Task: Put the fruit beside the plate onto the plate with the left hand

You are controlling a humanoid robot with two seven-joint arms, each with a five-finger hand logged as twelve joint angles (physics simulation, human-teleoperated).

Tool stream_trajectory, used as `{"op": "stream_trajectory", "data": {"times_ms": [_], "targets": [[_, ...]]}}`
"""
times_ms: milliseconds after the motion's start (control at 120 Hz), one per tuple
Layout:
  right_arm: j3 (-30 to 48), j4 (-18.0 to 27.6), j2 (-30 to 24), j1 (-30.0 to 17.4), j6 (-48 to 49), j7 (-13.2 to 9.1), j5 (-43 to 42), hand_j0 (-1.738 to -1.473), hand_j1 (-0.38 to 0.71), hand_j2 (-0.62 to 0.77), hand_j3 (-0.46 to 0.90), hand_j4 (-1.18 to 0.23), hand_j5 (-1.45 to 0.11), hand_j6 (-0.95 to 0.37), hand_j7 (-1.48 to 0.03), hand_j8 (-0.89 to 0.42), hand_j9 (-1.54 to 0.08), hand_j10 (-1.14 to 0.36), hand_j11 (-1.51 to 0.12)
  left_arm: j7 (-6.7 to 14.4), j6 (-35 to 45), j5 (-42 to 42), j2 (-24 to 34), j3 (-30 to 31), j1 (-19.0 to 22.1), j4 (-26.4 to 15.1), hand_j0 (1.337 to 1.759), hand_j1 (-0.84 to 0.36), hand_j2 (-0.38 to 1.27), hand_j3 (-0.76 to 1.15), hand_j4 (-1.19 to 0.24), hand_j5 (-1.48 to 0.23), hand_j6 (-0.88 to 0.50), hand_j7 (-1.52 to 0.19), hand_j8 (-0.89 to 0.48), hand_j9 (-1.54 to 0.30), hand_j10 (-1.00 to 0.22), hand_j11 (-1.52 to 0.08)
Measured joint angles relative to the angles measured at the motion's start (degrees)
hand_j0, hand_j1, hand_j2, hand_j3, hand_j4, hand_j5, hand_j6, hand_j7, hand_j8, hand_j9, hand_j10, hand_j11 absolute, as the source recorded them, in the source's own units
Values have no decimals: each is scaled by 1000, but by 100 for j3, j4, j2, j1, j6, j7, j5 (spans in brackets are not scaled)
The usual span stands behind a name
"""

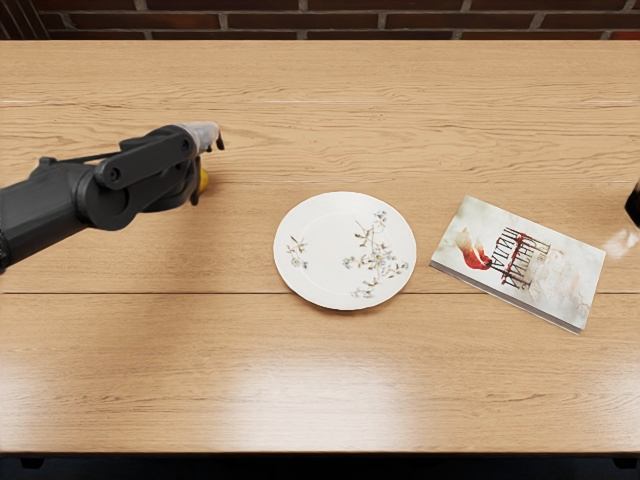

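fruit [203, 180], yellow-orange sliver well left of white floral plate [320, 225], mostly hidden under left hand [186, 165], held or not impossible to tell; plate's painted face fully showing.

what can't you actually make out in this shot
- fruit: in the head view only a yellow sliver shows behind the left hand, so its kind is unclear.
- dark shape: cut off by the picture's right edge. It is possibly the right hand, but I cannot tell.
- book: the cover lettering is too small and blurred to read.
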Motion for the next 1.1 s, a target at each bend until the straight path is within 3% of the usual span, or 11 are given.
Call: {"op": "stream_trajectory", "data": {"times_ms": [167, 400, 708, 1100], "targets": [[-1, 0, 0, -5, 0, 0, 0, -1658, -349, 0, 0, 0, 0, 0, 0, 0, 0, 0, 0, -358, 64, 0, -445, 174, 84, 748, 1658, -11, 62, 0, -304, -392, -305, -392, -304, -392, -303, -392], [4, 0, 0, -6, 0, 0, 2, -1658, -349, 0, 0, 0, 0, 0, 0, 0, 0, 0, 0, -556, 73, -13, -474, 265, 168, 1121, 1658, -17, 63, 0, -308, -398, -308, -398, -308, -398, -307, -397], [5, 0, 0, -6, 0, 0, 3, -1658, -349, 0, 0, 0, 0, 0, 0, 0, 0, 0, 0, -619, 60, -19, -584, 316, 256, 1229, 1658, -28, 65, 0, -317, -410, -317, -410, -317, -410, -316, -410], [5, 0, 0, -6, 0, 0, 3, -1658, -349, 0, 0, 0, 0, 0, 0, 0, 0, 0, 0, -614, -68, -26, -536, 360, 263, 1250, 1658, -174, 90, 0, -442, -565, -434, -567, -427, -569, -440, -569]]}}
